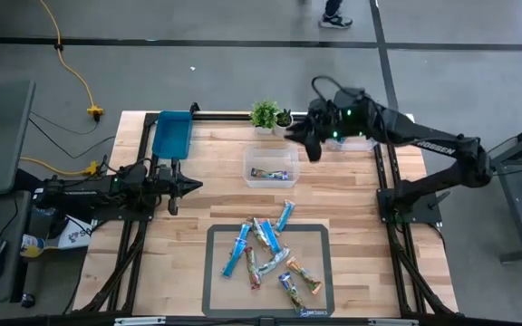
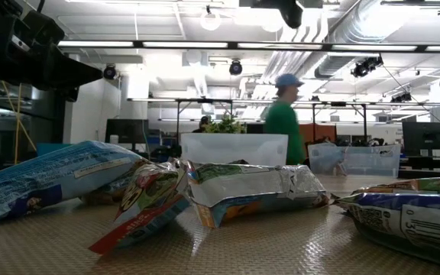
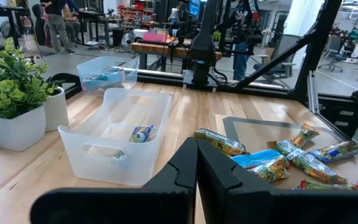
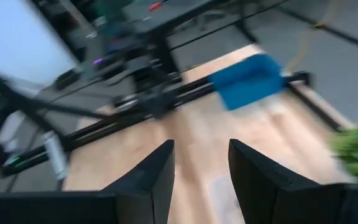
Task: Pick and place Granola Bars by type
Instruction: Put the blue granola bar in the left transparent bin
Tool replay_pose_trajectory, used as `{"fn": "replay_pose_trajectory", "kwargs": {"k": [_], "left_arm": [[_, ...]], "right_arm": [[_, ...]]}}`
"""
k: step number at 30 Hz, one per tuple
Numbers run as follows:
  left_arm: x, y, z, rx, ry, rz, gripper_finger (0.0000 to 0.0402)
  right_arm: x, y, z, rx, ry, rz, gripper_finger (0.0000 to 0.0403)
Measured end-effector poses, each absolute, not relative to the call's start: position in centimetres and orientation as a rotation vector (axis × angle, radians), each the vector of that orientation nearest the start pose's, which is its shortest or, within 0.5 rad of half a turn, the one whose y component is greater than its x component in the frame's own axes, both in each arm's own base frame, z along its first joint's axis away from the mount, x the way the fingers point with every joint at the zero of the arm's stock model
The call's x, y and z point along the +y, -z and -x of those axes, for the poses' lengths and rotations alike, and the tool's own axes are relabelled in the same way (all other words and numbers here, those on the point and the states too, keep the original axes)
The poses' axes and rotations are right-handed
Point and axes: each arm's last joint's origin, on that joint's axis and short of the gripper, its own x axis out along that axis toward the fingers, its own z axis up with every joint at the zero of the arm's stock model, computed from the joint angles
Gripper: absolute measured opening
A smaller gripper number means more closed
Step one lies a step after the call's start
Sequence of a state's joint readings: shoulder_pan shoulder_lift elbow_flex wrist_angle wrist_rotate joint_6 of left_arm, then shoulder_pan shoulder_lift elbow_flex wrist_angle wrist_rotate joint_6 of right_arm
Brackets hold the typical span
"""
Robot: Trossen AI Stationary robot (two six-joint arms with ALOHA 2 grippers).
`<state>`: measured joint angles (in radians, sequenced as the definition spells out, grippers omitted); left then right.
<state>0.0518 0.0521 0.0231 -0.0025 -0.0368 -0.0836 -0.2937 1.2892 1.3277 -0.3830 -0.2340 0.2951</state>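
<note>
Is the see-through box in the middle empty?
No. The clear bin holds one granola bar, seen from above and from the left wrist.

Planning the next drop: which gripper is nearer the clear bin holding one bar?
The right gripper, open and empty, hovers just off the clear bin at its far right corner. The left gripper, shut, waits farther off to the bin's left.

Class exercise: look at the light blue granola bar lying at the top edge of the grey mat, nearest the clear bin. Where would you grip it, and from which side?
Grip the light blue granola bar across its narrow middle, coming straight down from above. It lies flat and slim, tilted on the grey mat edge, touching the pile at its near end, but both long sides probably stay free; turn the hand to match its tilt.
</note>
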Motion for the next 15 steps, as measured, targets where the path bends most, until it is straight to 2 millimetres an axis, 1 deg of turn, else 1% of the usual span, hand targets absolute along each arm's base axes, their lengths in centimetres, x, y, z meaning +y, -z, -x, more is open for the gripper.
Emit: {"fn": "replay_pose_trajectory", "kwargs": {"k": [5, 9, 15], "left_arm": [[0.6, -16.7, -9.9, 0.028, -0.09, 0.084, 0.0001], [0.6, -16.7, -9.9, 0.028, -0.09, 0.084, 0.0001], [0.6, -16.7, -9.9, 0.028, -0.09, 0.084, 0.0001]], "right_arm": [[-3.2, -39.4, -27.8, 0.348, -0.02, -0.425, 0.0134], [0.4, -39.2, -28.2, 0.373, -0.042, -0.463, 0.0134], [5.7, -37.3, -29.3, 0.465, -0.019, -0.523, 0.0134]]}}
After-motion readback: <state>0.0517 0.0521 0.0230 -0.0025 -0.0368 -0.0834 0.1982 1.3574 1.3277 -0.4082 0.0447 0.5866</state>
